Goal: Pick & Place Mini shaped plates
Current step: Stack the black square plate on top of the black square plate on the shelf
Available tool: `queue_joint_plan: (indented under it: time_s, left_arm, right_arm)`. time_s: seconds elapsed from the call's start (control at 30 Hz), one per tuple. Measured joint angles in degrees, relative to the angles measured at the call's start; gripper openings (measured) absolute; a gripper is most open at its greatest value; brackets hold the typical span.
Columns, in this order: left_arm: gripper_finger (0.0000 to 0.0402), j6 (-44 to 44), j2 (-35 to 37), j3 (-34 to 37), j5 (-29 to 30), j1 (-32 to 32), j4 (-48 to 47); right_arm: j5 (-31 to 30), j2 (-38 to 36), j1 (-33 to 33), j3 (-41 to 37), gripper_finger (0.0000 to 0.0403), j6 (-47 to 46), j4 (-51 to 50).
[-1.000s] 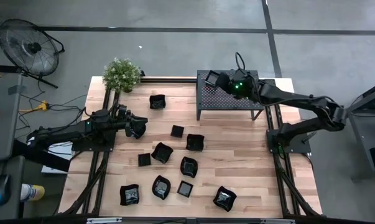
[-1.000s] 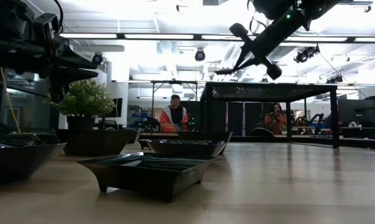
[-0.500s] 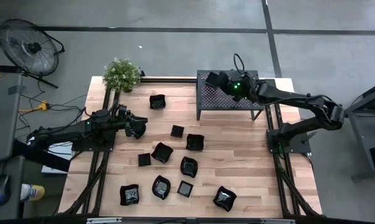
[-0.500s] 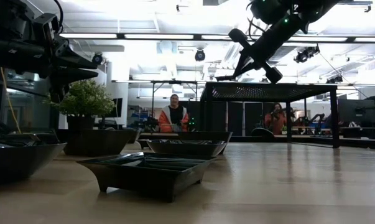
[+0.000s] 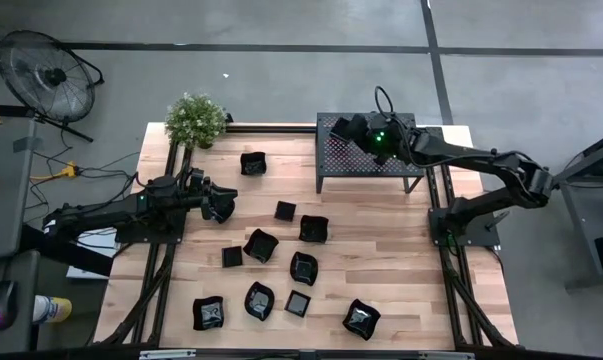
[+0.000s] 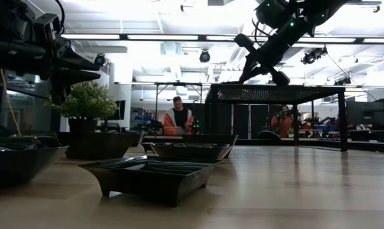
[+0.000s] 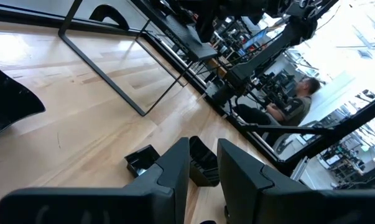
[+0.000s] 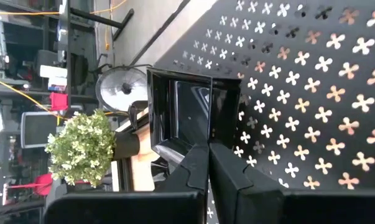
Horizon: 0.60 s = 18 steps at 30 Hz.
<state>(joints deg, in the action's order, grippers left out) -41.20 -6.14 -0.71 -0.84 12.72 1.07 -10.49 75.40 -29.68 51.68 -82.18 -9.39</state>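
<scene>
1. At the upper right of the high view, the right arm reaches from the table's right edge toward the picture's left, its right gripper over the left end of the perforated rack
2. Its fingers are pressed together on the rim of a small square plate; in the right wrist view the plate stands on edge against the rack's top, its hollow facing the camera
3. At the middle left of the high view, the left arm lies stretched toward the picture's right, its left gripper above the table; its fingers stand a narrow gap apart with nothing between them
4. The other mini plates lie scattered across the centre and lower middle of the table, one apart near the upper middle
5. The plates are glossy black, some square with stepped walls, some with wavy rims; the rack is dark metal punched with flower-shaped holes, on thin legs; the table is pale wood planks
</scene>
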Motion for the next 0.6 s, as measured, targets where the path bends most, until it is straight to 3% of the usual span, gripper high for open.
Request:
queue_joint_plan:
  time_s: [0.6]
  left_arm:
    - [0.0081, 0.0, 0.0, 0.0, 0.0, 0.0, 0.0]
  right_arm:
    - [2.6, 0.8, -0.9, 0.0, 0.0000, -1.7, 0.2]
